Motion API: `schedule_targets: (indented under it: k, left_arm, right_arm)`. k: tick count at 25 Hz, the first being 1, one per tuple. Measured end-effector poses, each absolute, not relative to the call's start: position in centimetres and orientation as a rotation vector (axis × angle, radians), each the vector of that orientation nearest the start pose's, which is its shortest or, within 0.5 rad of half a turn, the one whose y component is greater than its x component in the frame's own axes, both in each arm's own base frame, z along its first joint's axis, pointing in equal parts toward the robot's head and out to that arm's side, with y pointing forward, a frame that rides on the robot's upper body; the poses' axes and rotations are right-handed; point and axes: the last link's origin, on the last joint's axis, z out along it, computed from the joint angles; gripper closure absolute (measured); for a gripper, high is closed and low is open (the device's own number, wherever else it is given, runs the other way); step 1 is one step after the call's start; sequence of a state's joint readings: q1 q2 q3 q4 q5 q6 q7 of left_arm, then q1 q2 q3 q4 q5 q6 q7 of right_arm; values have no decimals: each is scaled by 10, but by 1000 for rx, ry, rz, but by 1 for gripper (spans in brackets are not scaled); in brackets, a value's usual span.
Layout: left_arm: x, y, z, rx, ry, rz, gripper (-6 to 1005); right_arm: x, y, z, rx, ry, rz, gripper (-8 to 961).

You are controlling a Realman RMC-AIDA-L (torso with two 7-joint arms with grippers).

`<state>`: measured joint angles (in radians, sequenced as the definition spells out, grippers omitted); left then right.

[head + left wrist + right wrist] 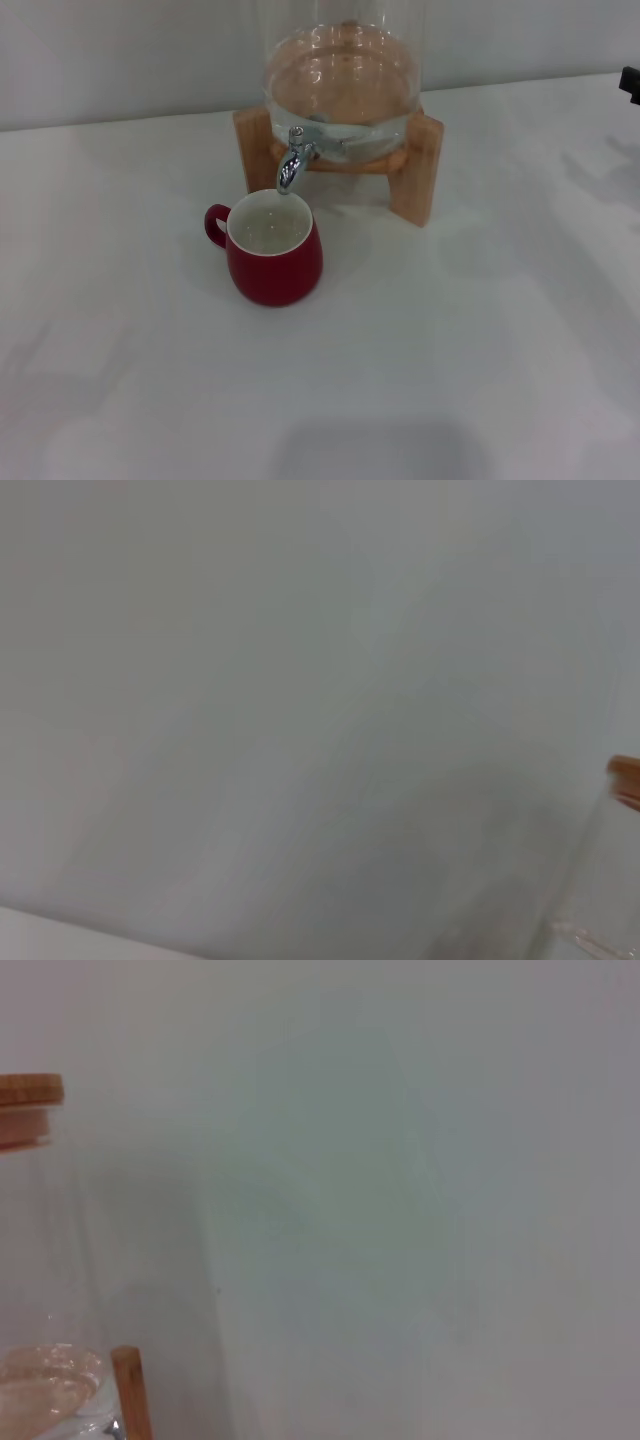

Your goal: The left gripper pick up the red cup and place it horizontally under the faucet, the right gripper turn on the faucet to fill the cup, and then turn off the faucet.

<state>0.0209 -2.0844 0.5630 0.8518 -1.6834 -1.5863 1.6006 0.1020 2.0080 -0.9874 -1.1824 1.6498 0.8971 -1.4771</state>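
Note:
The red cup (272, 262) stands upright on the white table, handle to the left, its white inside holding water. Its rim sits right under the spout of the chrome faucet (292, 160). The faucet is on a clear glass water dispenser (340, 75) with water in it, on a wooden stand (415, 165). I cannot tell whether water is running. A small black part of my right gripper (630, 82) shows at the right edge of the head view, well away from the faucet. My left gripper is out of view.
The white table (450, 380) spreads out in front of and beside the cup, with a pale wall behind. The right wrist view shows the dispenser's wooden lid (28, 1110) and a stand post (130, 1392). The left wrist view shows mostly wall.

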Motion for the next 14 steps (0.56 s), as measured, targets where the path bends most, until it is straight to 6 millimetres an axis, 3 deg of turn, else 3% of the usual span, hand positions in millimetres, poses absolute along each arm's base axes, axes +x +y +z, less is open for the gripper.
schedule_targets:
  k: [14]
  left_arm:
    - [-368,204,114,-1813,-967,-1084,167]
  right_arm:
    - [332,324,143,-1828,798,609,158]
